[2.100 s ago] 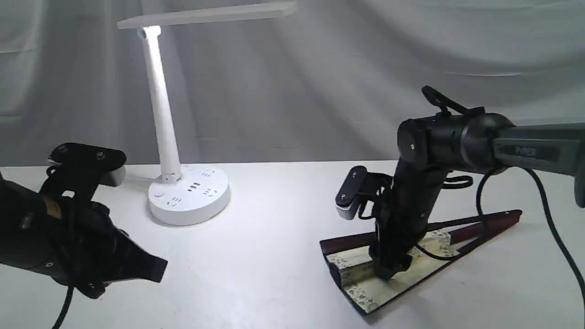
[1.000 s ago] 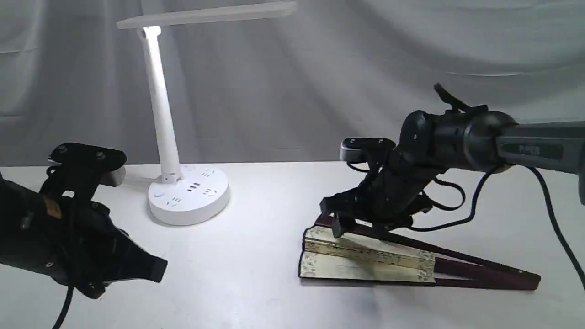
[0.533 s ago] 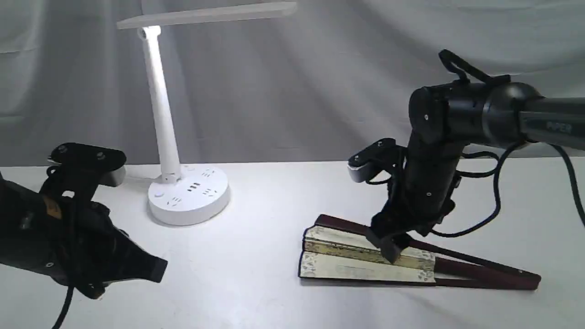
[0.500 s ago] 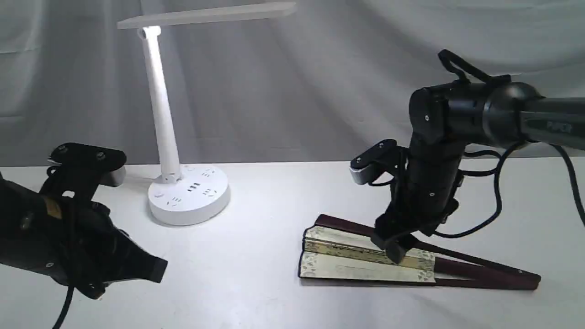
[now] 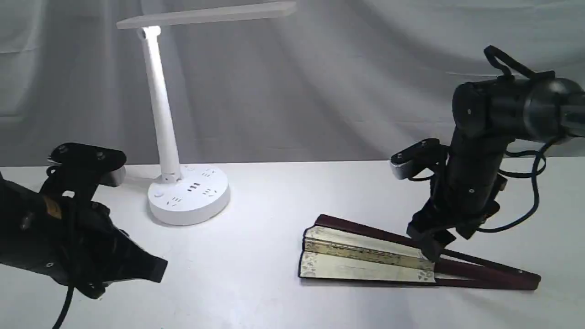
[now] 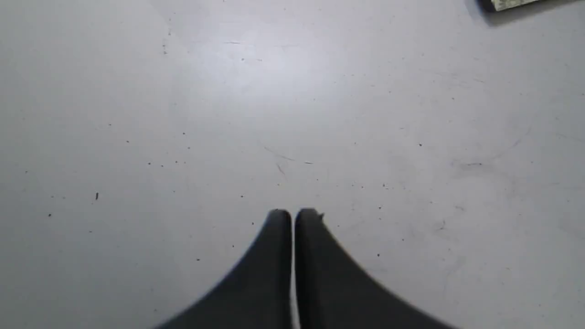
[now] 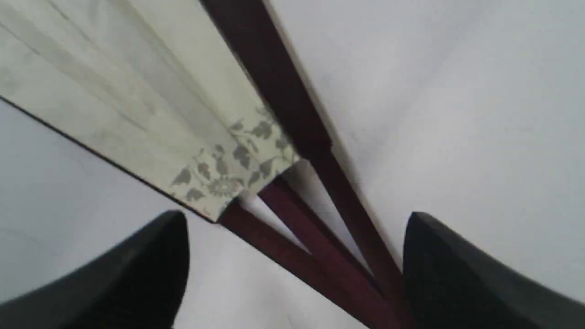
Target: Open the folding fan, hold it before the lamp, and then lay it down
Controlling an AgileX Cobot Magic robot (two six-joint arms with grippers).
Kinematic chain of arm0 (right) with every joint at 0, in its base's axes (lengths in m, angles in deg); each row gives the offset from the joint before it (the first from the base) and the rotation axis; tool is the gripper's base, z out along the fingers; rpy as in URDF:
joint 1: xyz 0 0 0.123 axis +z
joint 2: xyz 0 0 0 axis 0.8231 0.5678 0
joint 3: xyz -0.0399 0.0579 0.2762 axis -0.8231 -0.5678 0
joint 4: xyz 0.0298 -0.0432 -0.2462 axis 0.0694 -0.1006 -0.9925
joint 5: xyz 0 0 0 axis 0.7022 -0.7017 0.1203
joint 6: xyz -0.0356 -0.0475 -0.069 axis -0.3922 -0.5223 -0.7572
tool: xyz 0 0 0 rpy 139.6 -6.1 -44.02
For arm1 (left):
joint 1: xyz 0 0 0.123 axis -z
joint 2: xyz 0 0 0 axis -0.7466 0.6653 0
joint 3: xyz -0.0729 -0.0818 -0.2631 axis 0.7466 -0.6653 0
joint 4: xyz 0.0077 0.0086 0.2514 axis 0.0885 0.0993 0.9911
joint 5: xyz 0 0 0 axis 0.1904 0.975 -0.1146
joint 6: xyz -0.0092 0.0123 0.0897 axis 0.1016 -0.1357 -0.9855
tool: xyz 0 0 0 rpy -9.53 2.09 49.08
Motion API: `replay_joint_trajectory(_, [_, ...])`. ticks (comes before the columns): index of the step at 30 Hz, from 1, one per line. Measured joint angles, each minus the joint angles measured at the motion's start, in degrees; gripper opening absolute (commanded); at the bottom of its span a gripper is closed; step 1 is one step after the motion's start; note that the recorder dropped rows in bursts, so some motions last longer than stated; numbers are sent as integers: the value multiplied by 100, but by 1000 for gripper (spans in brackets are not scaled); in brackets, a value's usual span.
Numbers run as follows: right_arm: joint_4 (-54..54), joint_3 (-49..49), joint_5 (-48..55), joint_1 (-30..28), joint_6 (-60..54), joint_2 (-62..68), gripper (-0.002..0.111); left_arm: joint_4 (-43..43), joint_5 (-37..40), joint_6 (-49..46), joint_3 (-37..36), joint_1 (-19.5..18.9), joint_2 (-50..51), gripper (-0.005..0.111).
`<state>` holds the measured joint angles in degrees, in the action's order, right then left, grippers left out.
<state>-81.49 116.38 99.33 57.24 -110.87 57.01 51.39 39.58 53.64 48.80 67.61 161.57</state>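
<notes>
Little looks done: on the matte white table (image 5: 256,292), well right of the slim white lamp (image 5: 161,114), the folding fan (image 5: 365,265) lies a narrow wedge open — pleated cream paper, glossy maroon ribs (image 5: 480,272). Right gripper (image 5: 432,246) hangs spread above those ribs, holding nothing; left gripper (image 6: 292,214) is pressed together — full opening, showing and laying remain.

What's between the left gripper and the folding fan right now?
Only bare table. The exterior view shows an empty stretch from the shut left gripper to the folding fan; the left wrist view agrees.
</notes>
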Motion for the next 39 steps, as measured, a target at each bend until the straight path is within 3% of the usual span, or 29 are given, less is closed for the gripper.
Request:
replay_joint_trajectory(19, [-38,-791,-582,-443,118,0,66,0,11,0,0,0,0,0])
replay_joint_trajectory(39, [215,-812,-606,-447,2652,0,66,0,33,0,0,0,0,0])
